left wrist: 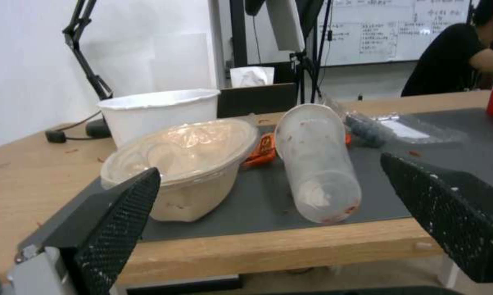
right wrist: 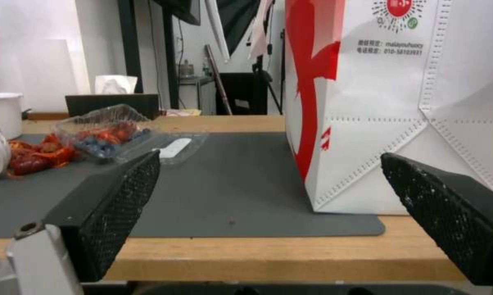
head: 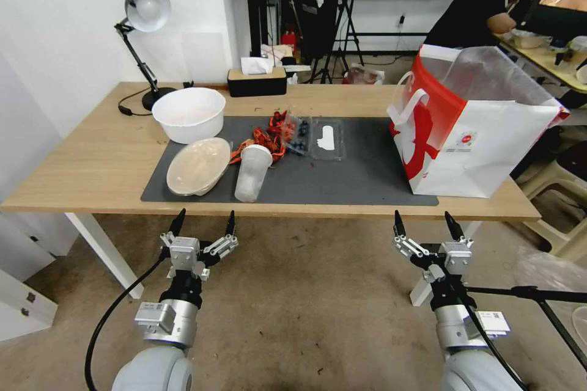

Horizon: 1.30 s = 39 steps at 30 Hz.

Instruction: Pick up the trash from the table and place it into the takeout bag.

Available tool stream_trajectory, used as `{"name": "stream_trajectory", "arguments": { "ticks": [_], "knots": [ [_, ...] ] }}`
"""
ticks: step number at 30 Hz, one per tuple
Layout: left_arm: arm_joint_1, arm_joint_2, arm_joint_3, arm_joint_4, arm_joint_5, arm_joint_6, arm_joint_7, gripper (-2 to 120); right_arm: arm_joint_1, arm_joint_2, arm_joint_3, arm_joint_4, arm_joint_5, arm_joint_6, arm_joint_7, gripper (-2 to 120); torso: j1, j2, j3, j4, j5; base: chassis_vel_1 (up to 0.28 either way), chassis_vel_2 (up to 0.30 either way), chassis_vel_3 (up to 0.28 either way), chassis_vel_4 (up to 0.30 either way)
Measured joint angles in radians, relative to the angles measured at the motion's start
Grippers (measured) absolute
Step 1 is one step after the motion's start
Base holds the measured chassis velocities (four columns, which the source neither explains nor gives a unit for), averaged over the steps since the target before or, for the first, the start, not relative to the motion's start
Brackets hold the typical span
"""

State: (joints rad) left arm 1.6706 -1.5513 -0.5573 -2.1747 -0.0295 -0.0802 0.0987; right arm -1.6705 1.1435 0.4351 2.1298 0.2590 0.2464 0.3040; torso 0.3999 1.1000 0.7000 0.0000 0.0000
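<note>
On the table (head: 92, 159), the trash lies on the left half of a dark grey mat (head: 354, 177). It includes an oval translucent lidded container (head: 199, 166) (left wrist: 186, 164), a frosted plastic cup (head: 252, 172) (left wrist: 317, 164) on its side, crumpled red litter (head: 269, 135) (right wrist: 33, 157) and a clear plastic box with blueberries (head: 299, 131) (right wrist: 107, 135). The takeout bag (head: 471, 128) (right wrist: 377, 106), white with red graphics, stands open on the mat's right end. My left gripper (head: 205, 223) (left wrist: 268, 168) is open in front of the table edge, facing the container and cup. My right gripper (head: 426, 223) (right wrist: 269, 155) is open in front of the bag.
A white bowl (head: 189, 113) (left wrist: 159, 110) stands behind the oval container. A desk lamp (head: 143, 12) and a black tissue box (head: 257, 79) stand along the table's far edge. A plastic stool (head: 562, 195) is to the table's right. Bare mat lies between the trash and the bag.
</note>
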Motion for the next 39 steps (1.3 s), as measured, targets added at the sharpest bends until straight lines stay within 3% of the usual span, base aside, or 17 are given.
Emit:
{"name": "stream_trajectory", "arguments": {
  "ticks": [7,10,14,17,28,39],
  "knots": [
    [-0.063,0.072,-0.023,0.056,0.070,-0.057,0.004,100,0.019,-0.002,-0.005,-0.002,0.003,-0.007,0.000,100,0.000,0.000,0.000,-0.0001,-0.0001,0.000,0.000,0.000,0.000],
    [-0.145,0.179,-0.030,0.115,0.089,-0.070,0.013,100,0.020,0.001,-0.005,0.001,0.002,-0.013,-0.001,100,0.000,0.000,0.000,-0.0001,-0.0001,0.000,0.000,0.000,0.000],
    [-0.181,0.235,-0.029,0.154,0.088,-0.084,0.022,100,0.021,0.004,-0.008,0.002,0.000,-0.016,-0.002,100,0.000,0.000,0.000,0.0000,-0.0001,0.000,0.000,0.000,0.000],
    [-0.237,0.321,-0.026,0.230,0.092,-0.116,0.043,100,0.022,0.007,-0.010,0.004,-0.002,-0.022,-0.002,100,0.000,0.000,0.000,-0.0001,-0.0003,0.000,0.000,0.000,0.000],
    [-0.308,0.484,-0.030,0.377,0.128,-0.151,0.077,99,0.012,0.026,-0.018,-0.001,-0.012,-0.022,-0.002,100,0.000,0.000,0.000,0.0000,-0.0002,0.000,0.000,0.000,0.000],
    [-0.311,0.548,-0.035,0.388,0.144,-0.180,0.093,63,0.012,0.034,-0.023,-0.006,-0.017,-0.019,-0.002,100,0.000,0.000,0.000,0.0001,-0.0002,0.000,0.000,0.000,0.000]
  ]
}}
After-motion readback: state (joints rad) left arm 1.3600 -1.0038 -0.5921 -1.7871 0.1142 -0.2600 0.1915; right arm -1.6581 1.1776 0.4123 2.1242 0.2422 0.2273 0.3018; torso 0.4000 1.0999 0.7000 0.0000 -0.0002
